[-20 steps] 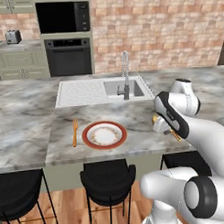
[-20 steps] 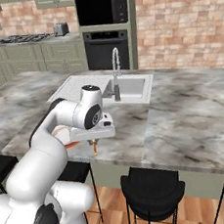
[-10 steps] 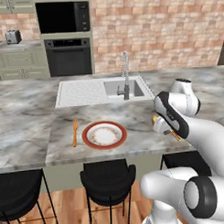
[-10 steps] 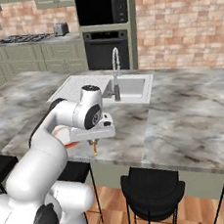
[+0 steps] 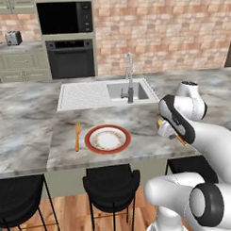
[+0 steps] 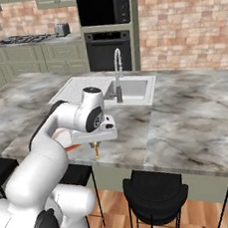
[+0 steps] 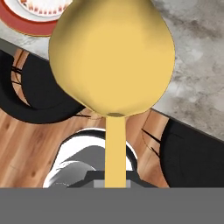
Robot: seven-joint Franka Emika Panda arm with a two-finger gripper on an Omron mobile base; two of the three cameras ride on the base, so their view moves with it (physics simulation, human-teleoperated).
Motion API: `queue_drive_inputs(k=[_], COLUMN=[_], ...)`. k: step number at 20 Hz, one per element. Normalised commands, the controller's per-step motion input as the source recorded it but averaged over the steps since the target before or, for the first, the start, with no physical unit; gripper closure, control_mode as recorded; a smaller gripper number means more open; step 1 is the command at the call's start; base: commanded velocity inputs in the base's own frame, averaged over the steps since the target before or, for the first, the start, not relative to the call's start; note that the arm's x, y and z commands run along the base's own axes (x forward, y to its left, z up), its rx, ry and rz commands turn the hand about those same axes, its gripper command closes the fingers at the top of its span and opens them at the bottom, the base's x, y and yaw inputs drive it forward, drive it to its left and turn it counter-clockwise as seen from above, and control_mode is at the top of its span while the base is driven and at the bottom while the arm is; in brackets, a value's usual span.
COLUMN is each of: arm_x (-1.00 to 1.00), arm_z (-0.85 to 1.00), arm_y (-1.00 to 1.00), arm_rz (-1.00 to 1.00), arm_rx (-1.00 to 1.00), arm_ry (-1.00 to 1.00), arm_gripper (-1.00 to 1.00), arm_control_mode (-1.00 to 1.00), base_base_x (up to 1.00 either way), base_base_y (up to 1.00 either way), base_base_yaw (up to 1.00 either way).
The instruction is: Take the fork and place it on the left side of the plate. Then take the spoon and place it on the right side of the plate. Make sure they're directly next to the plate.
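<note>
The spoon [image 7: 112, 65] sits huge in the hand view, bowl toward twelve o'clock and thin handle running straight down to six, where it disappears between the fingers at the bottom edge. So the pincer is clenched on the spoon's handle, long axis across the camera's look. In the left base view the spoon [image 5: 180, 139] shows as an orange sliver poking out below the hand; in the right base view the spoon [image 6: 96, 151] is held roughly level under the gripper [image 6: 95, 144], handle end toward the camera.

The arm is folded tight, elbow high, wrist bent so the hand hovers above the near edge of the counter [image 5: 24, 139], at about three o'clock from the plate [image 5: 108, 139]. In the hand view the plate [image 7: 30, 19] peeks in at eleven o'clock, with the counter's edge cutting diagonally and black stools [image 7: 35, 94] and wood floor below.

The fork [image 5: 77, 136] lies flat just beside the plate at nine o'clock, long axis running twelve to six.

Bare marble stretches between the plate's three o'clock rim and the gripper [image 5: 177, 138]. The sink [image 5: 128, 91] lies well back at twelve.
</note>
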Motion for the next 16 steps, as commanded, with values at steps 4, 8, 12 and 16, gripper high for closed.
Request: queue_drive_inputs(k=[4, 8, 12, 16], arm_x=[0.53, 0.69, 0.72, 0.60], arm_z=[-0.18, -0.15, -0.14, -0.28], arm_y=[0.21, 0.35, 0.35, 0.18], arm_rz=[-0.16, -0.34, -0.31, -0.24], arm_rx=[-0.04, 0.00, 0.00, 0.00], arm_ry=[0.00, 0.00, 0.00, 0.00], arm_gripper=[1.00, 1.00, 1.00, 1.00], arm_control_mode=[-1.00, -1.00, -1.00, -1.00], base_base_x=[0.00, 0.00, 0.00, 0.00], base_base_y=[0.00, 0.00, 0.00, 0.00], base_base_yaw=[0.00, 0.00, 0.00, 0.00])
